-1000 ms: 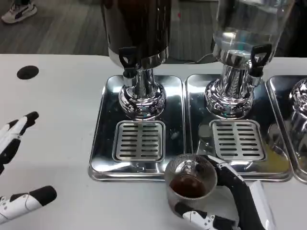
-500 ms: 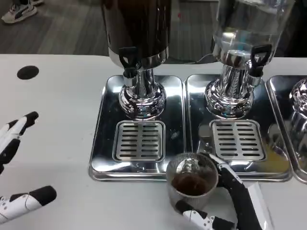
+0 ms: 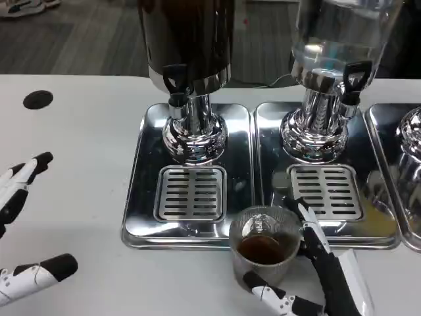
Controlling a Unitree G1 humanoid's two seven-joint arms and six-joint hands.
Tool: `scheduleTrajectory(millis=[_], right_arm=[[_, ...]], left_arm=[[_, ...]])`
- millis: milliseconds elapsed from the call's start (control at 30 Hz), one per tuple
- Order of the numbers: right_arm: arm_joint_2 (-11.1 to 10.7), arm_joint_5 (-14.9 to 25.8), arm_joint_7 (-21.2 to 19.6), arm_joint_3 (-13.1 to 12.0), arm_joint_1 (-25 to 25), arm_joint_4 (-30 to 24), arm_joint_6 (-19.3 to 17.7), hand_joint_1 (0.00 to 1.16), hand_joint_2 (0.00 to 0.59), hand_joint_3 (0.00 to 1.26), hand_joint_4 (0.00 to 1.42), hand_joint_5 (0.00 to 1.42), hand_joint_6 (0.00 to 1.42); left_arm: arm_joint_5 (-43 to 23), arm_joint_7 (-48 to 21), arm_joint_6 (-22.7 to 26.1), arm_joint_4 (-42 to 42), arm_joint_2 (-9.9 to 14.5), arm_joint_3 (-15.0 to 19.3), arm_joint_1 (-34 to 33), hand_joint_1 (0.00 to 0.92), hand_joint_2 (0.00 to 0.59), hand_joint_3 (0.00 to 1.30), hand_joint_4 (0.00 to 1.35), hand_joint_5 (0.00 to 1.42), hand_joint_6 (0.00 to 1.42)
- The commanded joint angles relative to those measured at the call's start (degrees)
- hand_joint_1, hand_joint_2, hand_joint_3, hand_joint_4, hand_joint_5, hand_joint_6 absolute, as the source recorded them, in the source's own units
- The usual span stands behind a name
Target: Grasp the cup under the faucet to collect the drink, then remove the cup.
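Mirror-polished chrome drip trays (image 3: 141, 217), a clear plastic cup (image 3: 264, 245), a matt white table (image 3: 79, 164).

Top edge cuts both dispenser tanks, dark (image 3: 187, 36) and clear (image 3: 345, 29). Third tray (image 3: 395, 158) runs off right edge w/ its tap base. My right hand (image 3: 309, 276) is clipped at bottom, palm hidden behind cup (image 3: 264, 245). Left hand (image 3: 23, 224) is cut by left edge; can't tell its palm.

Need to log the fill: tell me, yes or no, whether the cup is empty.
No. The cup, standing on the table, has dark liquid pooled in its bottom.
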Motion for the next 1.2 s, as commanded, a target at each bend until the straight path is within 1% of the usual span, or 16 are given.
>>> scheduleTrajectory(millis=[33, 333, 500, 667, 800, 867, 933, 967, 1000, 1067, 1133, 1167, 1200], right_arm=[[-0.26, 0.83, 0.71, -0.18, -0.04, -1.89, -1.36, 0.82, 0.209, 0.06, 0.0, 0.3, 0.32], [-1.8, 1.99, 2.89, -1.12, 3.76, -7.75, -1.32, 0.82, 0.202, 0.05, 0.0, 0.27, 0.29], [-3.57, 4.1, 3.85, -3.42, 8.5, -11.93, -3.03, 0.82, 0.201, 0.05, 0.0, 0.27, 0.27], [-4.23, 6.3, 4.58, -5.44, 10.95, -13.56, -4.33, 0.82, 0.201, 0.05, 0.0, 0.26, 0.27], [-5.16, 9.92, 5.54, -8.9, 12.98, -15.35, -5.71, 0.82, 0.203, 0.05, 0.0, 0.26, 0.27], [-5.6, 10.74, 6.07, -10.8, 13.67, -16.42, -5.83, 0.81, 0.214, 0.07, 0.0, 0.26, 0.27], [-6.53, 11.52, 6.69, -13.35, 14.2, -17.65, -5.68, 0.81, 0.227, 0.09, 0.03, 0.24, 0.26], [-7.72, 11.61, 7.05, -15.73, 14.36, -18.7, -5.08, 0.8, 0.243, 0.12, 0.08, 0.23, 0.25], [-8.84, 11.72, 7.37, -18.11, 14.41, -19.56, -4.51, 0.79, 0.271, 0.15, 0.13, 0.22, 0.25], [-10.65, 11.77, 7.9, -22.2, 14.15, -20.3, -3.63, 0.76, 0.326, 0.21, 0.18, 0.19, 0.2], [-11.43, 11.6, 8.23, -24.37, 13.91, -20.3, -3.26, 0.73, 0.372, 0.26, 0.22, 0.18, 0.16], [-11.89, 11.09, 8.4, -25.56, 13.82, -20.32, -2.99, 0.72, 0.403, 0.28, 0.24, 0.18, 0.16], [-12.33, 9.92, 8.17, -26.75, 13.84, -20.41, -2.7, 0.71, 0.419, 0.31, 0.27, 0.18, 0.16]], left_arm=[[0.45, -0.66, 0.17, 0.06, 0.32, 0.17, -0.46, 0.0, 0.01, 0.0, 0.0, 0.0, 0.0], [0.64, -0.67, 0.09, 0.78, 0.14, -0.73, -1.38, 0.0, 0.01, 0.0, 0.0, 0.0, 0.0], [0.76, -0.75, 0.25, 0.95, 0.05, -1.42, -2.08, 0.0, 0.01, 0.0, 0.0, 0.0, 0.0], [0.81, -0.73, 0.31, 1.24, 0.0, -1.89, -2.66, 0.0, 0.01, 0.0, 0.0, 0.0, 0.0], [0.92, -0.46, 0.32, 1.82, -0.06, -2.31, -3.24, 0.0, 0.01, 0.0, 0.0, 0.0, 0.0], [1.29, -0.12, 0.07, 2.42, 0.01, -2.37, -3.38, 0.0, 0.01, 0.0, 0.0, 0.0, 0.0], [1.82, 0.23, -0.25, 3.03, 0.09, -2.4, -3.48, 0.0, 0.01, 0.0, 0.0, 0.0, 0.0], [2.66, 0.74, -0.54, 3.55, 0.08, -2.34, -3.47, 0.0, 0.01, 0.0, 0.0, 0.0, 0.0], [3.6, 1.3, -0.81, 4.03, 0.01, -2.26, -3.44, 0.0, 0.01, 0.0, 0.0, 0.0, 0.0], [5.27, 2.51, -1.26, 4.82, -0.24, -1.94, -3.27, 0.0, 0.01, 0.0, 0.0, 0.0, 0.0], [6.19, 3.6, -1.48, 5.2, -0.46, -1.53, -3.01, 0.0, 0.01, 0.0, 0.0, 0.0, 0.0], [6.71, 4.27, -1.51, 5.31, -0.48, -1.32, -2.84, 0.0, 0.01, 0.0, 0.0, 0.0, 0.0], [7.25, 4.93, -1.45, 5.34, -0.51, -0.97, -2.61, 0.0, 0.011, 0.0, 0.0, 0.0, 0.0]])
